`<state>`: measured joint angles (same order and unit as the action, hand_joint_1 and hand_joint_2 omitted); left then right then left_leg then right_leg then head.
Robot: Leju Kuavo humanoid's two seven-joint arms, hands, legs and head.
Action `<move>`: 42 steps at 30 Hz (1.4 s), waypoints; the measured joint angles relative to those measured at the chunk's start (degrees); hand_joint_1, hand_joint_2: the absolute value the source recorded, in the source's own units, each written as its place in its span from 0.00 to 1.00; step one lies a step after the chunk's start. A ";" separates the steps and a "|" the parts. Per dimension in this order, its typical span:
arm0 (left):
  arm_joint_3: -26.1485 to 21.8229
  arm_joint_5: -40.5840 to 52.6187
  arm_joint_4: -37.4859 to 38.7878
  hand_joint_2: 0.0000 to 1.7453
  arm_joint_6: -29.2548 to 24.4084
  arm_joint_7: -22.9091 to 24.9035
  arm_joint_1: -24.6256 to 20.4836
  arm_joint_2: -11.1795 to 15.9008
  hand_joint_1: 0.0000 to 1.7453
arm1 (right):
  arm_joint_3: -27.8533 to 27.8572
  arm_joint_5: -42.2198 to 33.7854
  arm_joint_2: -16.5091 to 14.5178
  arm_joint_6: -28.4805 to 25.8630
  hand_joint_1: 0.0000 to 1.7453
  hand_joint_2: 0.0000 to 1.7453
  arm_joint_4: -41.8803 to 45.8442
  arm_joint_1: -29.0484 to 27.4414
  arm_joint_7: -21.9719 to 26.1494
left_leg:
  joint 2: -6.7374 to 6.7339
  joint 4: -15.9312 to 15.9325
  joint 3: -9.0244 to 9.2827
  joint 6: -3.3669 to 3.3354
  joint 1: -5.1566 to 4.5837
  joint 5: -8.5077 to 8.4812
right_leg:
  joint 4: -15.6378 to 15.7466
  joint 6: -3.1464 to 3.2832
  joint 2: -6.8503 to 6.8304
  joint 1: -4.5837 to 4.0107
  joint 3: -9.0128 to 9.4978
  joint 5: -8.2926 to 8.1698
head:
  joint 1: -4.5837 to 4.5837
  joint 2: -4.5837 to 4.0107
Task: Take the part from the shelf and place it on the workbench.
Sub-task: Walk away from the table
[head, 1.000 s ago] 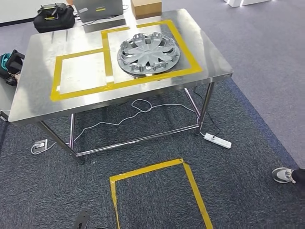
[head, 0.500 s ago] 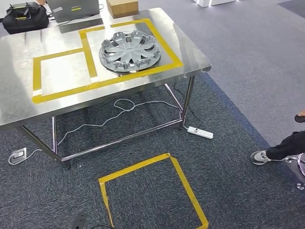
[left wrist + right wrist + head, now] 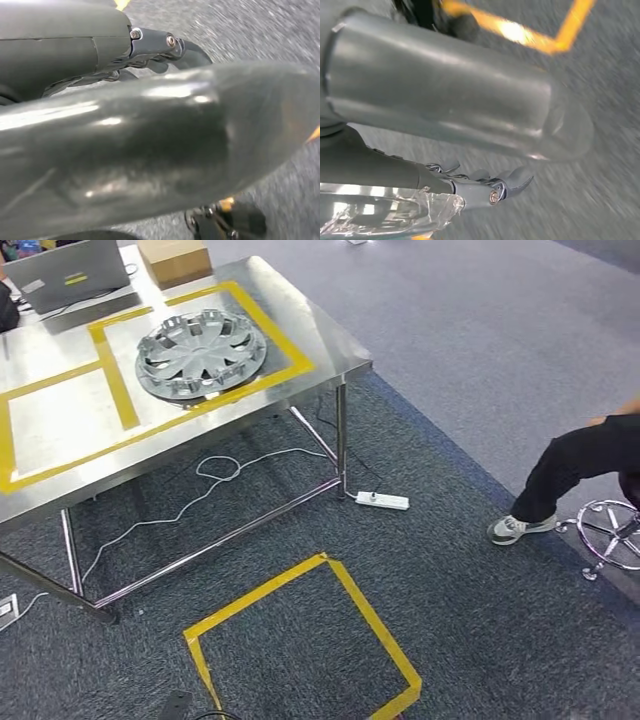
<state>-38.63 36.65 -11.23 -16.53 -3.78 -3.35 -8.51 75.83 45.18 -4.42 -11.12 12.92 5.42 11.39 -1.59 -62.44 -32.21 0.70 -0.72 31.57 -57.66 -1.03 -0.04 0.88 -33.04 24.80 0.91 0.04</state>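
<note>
Nearest, a yellow tape square [image 3: 302, 640] marks the carpet just in front of the tabletop [image 3: 332, 345]. The left hand [image 3: 166, 47] and right hand [image 3: 490, 187] hang over blurred carpet; their fingers look loosely extended with nothing in them, though the views are too smeared to be sure. A power strip [image 3: 382, 501] lies by the tabletop's leg. The part [image 3: 201, 352], a silver wheel cover, rests flat on the tabletop inside a yellow tape frame [image 3: 290, 355]. Beyond it sit a cardboard box [image 3: 175, 260] and a laptop [image 3: 66, 272]. A person's leg [image 3: 573, 465] is off to the tabletop's right.

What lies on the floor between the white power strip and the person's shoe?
In the head view, nothing: between the power strip and the shoe there is only bare carpet, dark grey.
</note>
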 joint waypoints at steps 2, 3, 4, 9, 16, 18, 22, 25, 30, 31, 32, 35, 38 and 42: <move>-0.02 0.34 0.00 0.00 1.47 -0.25 0.00 0.11 0.00 | -0.01 -0.01 -0.43 4.27 0.00 0.00 -0.23 -0.06 -1.97 | 0.96 -7.80 -3.52 0.24 0.24 3.68 | -0.02 0.25 1.19 0.01 -0.58 -0.32 | -0.02 0.00; -0.02 0.54 0.00 0.00 2.10 -0.25 -0.06 0.16 0.00 | -0.01 0.07 -0.65 5.95 0.00 0.00 -0.35 -0.20 -2.63 | 1.03 -9.95 -4.51 0.25 0.30 4.12 | -0.03 0.23 1.85 0.01 -0.79 -0.48 | -0.02 0.00; -0.02 0.69 0.00 0.00 2.63 -0.22 -0.17 0.21 0.00 | -0.01 0.16 -0.87 7.18 0.00 0.00 -0.48 -0.34 -3.09 | 1.09 -9.90 -4.47 0.20 0.35 3.33 | -0.04 0.15 2.52 0.02 -0.94 -0.64 | -0.01 0.00; -0.01 1.27 0.00 0.00 4.28 -0.08 -1.04 0.50 0.00 | -0.03 0.66 -1.61 9.14 0.00 0.00 -0.86 -0.45 -4.30 | 5.67 5.59 2.89 -0.37 0.69 -4.07 | -0.26 -1.06 5.61 0.17 -1.71 -1.52 | -0.10 0.00; -0.02 1.74 -0.01 0.00 3.67 0.54 -1.17 0.65 0.00 | -0.03 0.78 -1.84 9.27 0.00 0.00 -0.92 -0.90 -5.10 | 2.26 7.02 2.82 -2.04 0.66 -5.10 | -8.87 -2.89 1.53 0.13 -6.93 3.03 | 0.47 0.00; -0.02 1.82 0.00 0.00 3.78 0.93 -0.94 0.70 0.00 | -0.04 0.91 -1.84 8.80 0.00 0.00 -0.92 -0.78 -5.25 | 0.68 7.01 2.76 -2.11 0.53 -5.09 | -15.86 -3.15 0.53 0.16 -9.69 5.95 | 0.50 0.00; -0.02 2.65 0.00 0.00 5.40 1.85 -0.65 0.64 0.00 | -0.05 1.16 -1.84 7.15 0.00 0.00 -0.92 -0.95 -5.33 | -1.77 6.87 2.99 -1.67 0.52 -4.82 | -6.93 -3.34 -1.38 0.15 -3.49 2.00 | 0.52 0.00; -0.02 2.92 0.00 0.00 5.65 1.95 -0.53 0.65 0.00 | -0.07 1.15 -1.92 6.89 0.00 0.00 -0.95 -0.67 -5.34 | -2.98 6.49 3.05 -0.82 0.16 -4.52 | -0.47 -2.33 -2.37 -0.07 0.23 0.49 | 0.37 0.00; -0.02 2.97 0.00 0.00 5.65 2.01 -0.50 0.64 0.00 | -0.08 1.16 -1.95 6.77 0.00 0.00 -0.96 -0.63 -5.35 | -0.65 2.36 1.31 0.51 0.53 -1.30 | -0.52 -0.24 -0.08 0.10 -0.48 -0.17 | 0.22 0.00; -0.02 2.97 0.00 0.00 5.65 2.01 -0.43 0.64 0.00 | -0.08 1.16 -1.95 6.77 0.00 0.00 -0.96 -0.53 -5.34 | 0.38 -1.33 -0.37 0.63 0.56 0.79 | -0.52 0.01 0.38 0.11 -0.69 -0.28 | 0.17 0.00; -0.02 2.97 0.00 0.00 5.65 2.02 -0.33 0.64 0.00 | -0.08 1.16 -1.95 6.76 0.00 0.00 -0.96 -0.48 -5.34 | 0.85 -5.58 -2.37 0.65 0.57 2.76 | -0.53 0.19 0.93 0.11 -0.92 -0.38 | 0.13 0.00; -0.02 2.97 0.00 0.00 5.65 2.07 -0.05 0.64 0.00 | -0.08 1.16 -1.95 6.73 0.00 0.00 -0.96 -0.62 -5.34 | 1.23 -9.97 -4.65 0.31 0.57 2.82 | -0.54 0.22 2.87 0.06 -1.35 -0.73 | 0.06 0.00; -0.02 2.97 0.00 0.00 5.65 2.07 -0.01 0.73 0.00 | -0.08 1.16 -2.08 6.72 0.00 0.00 -0.97 -0.55 -5.34 | 4.12 1.03 0.55 -0.82 0.58 -3.16 | -0.62 -0.26 4.88 0.09 -1.59 -1.15 | 0.07 0.00; -0.02 2.96 0.00 0.00 5.25 2.32 -0.12 0.90 0.00 | -0.16 1.60 -2.32 6.89 0.00 0.00 -1.01 -0.66 -5.32 | 5.60 6.63 2.69 -1.21 0.42 -4.54 | -0.21 -1.79 7.16 0.54 -2.52 -2.11 | 0.11 0.00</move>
<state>-38.64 39.62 -11.23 -11.28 -1.45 -3.47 -7.62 75.67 46.77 -6.73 -4.24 11.91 4.76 6.07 4.01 -55.81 -29.52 -0.51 -0.29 27.02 -57.87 -2.82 7.12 1.42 -35.56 22.69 1.02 0.04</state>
